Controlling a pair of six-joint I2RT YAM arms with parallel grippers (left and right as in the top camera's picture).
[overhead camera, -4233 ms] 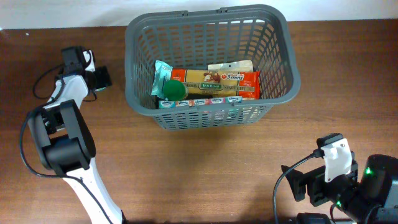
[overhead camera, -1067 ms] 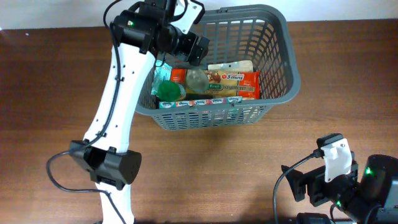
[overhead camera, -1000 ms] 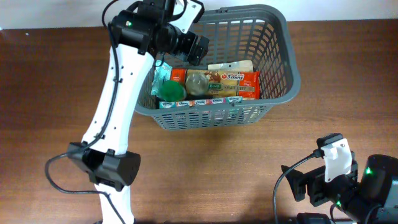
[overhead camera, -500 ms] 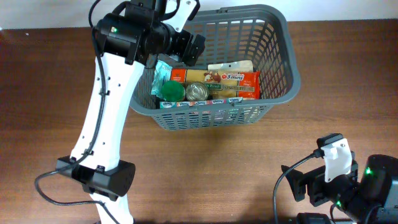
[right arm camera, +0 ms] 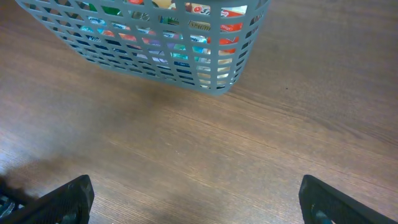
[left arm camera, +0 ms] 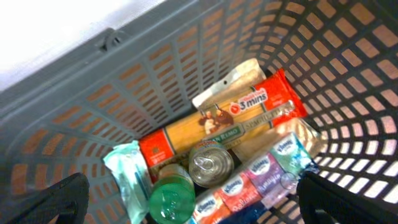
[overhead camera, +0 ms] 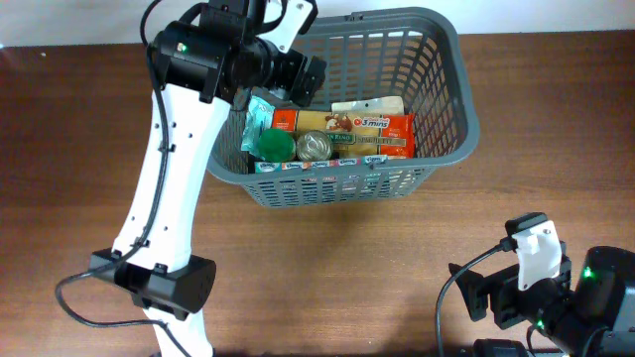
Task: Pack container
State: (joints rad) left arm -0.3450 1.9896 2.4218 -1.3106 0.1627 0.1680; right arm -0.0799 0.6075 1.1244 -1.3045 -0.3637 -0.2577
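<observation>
The dark grey slotted container stands at the back middle of the table. Inside lie a red spaghetti pack, a silver tin can, a green-lidded jar, a teal pouch and a row of tissue packs. My left gripper hangs open and empty above the container's left part. The left wrist view looks down on the can, the jar and the pack. My right gripper is open over bare wood at the front right, facing the container's front wall.
The right arm's base and cables sit at the table's front right corner. The left arm's base stands at the front left. The brown wood table runs all round the container.
The left arm swung from the table's far left to above the container and let go of the tin can, which now lies beside the green-lidded jar. The right arm has not moved.
</observation>
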